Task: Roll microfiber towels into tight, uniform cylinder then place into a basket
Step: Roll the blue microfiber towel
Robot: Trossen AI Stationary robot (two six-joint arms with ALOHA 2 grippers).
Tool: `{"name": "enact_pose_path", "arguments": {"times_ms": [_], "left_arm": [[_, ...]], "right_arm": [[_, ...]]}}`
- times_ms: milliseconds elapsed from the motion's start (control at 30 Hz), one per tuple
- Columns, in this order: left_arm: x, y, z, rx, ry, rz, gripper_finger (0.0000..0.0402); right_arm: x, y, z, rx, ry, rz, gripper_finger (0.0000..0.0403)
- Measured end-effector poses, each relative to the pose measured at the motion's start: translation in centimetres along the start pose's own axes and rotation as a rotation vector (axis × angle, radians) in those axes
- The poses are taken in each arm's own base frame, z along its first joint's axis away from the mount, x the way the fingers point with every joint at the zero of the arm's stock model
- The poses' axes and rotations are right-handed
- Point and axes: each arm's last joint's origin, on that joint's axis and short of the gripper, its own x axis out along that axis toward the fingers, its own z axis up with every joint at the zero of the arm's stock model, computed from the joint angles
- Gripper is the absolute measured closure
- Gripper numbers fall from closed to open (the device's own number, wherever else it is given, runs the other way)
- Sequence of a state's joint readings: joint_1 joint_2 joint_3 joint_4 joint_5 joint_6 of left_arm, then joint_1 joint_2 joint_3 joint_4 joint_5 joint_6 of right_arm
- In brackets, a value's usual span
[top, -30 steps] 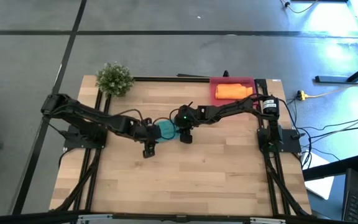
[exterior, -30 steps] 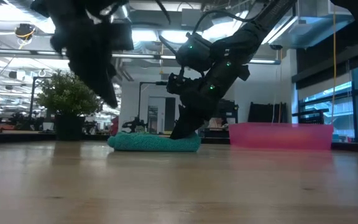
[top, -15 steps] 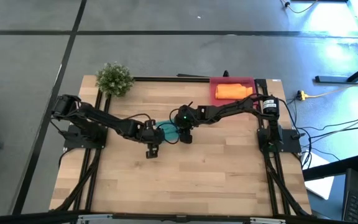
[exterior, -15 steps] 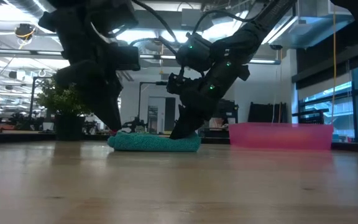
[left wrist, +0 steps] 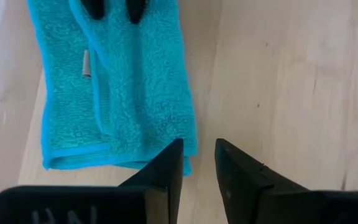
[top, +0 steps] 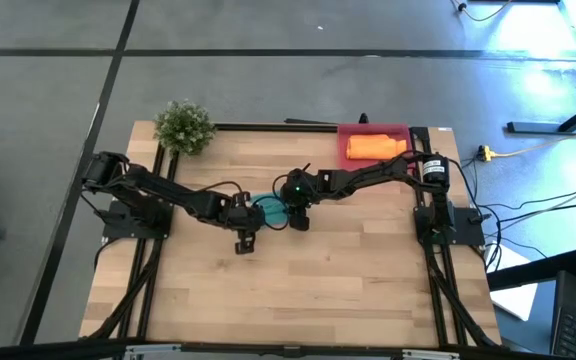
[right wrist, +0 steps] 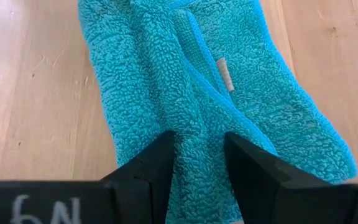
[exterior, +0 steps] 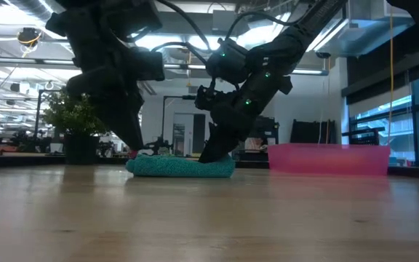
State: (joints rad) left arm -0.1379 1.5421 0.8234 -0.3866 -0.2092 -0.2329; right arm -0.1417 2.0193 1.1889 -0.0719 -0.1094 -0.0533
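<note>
The teal towel (top: 268, 210) lies mid-table as a long folded strip (left wrist: 123, 81), flat on the wood. My right gripper (right wrist: 197, 146) is part open on it at the end toward the table's right. My left gripper (left wrist: 197, 155) stands open just off the towel's other end, low over the table. Bare wood shows between its fingers, and one fingertip (left wrist: 169, 165) is at the towel's corner (left wrist: 185, 163). The orange towel (top: 373, 147) lies in the pinkish-red basket (top: 398, 130) at the far right. My right gripper has a raised fold (right wrist: 194, 124) running along the teal towel, between its two fingers. They come slanting down from the table's right side and lie along the strip. The towel stays on the table (exterior: 180, 166). Whether my left gripper touches the towel's corner, I cannot tell.
A small green plant (top: 183, 125) stands at the table's far left corner. The basket's pink wall (exterior: 326, 159) rises right of the towel in the low view. Bare wood (top: 298, 290) stretches across the table's near half.
My left gripper has come down toward the table and in toward the teal towel's left end, then kept still. The towel and my right gripper have not moved.
</note>
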Motion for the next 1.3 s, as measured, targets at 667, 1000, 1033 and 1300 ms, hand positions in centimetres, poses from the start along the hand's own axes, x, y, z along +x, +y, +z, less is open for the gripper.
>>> {"name": "enact_pose_path", "arguments": {"times_ms": [667, 1000, 1033, 1300], "left_arm": [[0.0, 0.0, 0.1, 0.002, -0.011, -0.011, 0.0322], [1.3, -0.1, -0.1, 0.007, 0.013, 0.023, 0.0292], [1.6, -0.1, -0.2, 0.011, 0.024, 0.033, 0.0292], [3.8, -0.2, -0.8, 0.028, 0.071, 0.118, 0.0292]], "right_arm": [[0.0, 0.0, 0.0, 0.000, 0.000, 0.000, 0.0258], [0.0, 0.0, 0.0, 0.000, 0.000, 0.000, 0.0258], [0.0, 0.0, 0.0, 0.000, 0.000, 0.000, 0.0258], [0.0, 0.0, 0.0, 0.000, -0.001, 0.000, 0.0258]]}}
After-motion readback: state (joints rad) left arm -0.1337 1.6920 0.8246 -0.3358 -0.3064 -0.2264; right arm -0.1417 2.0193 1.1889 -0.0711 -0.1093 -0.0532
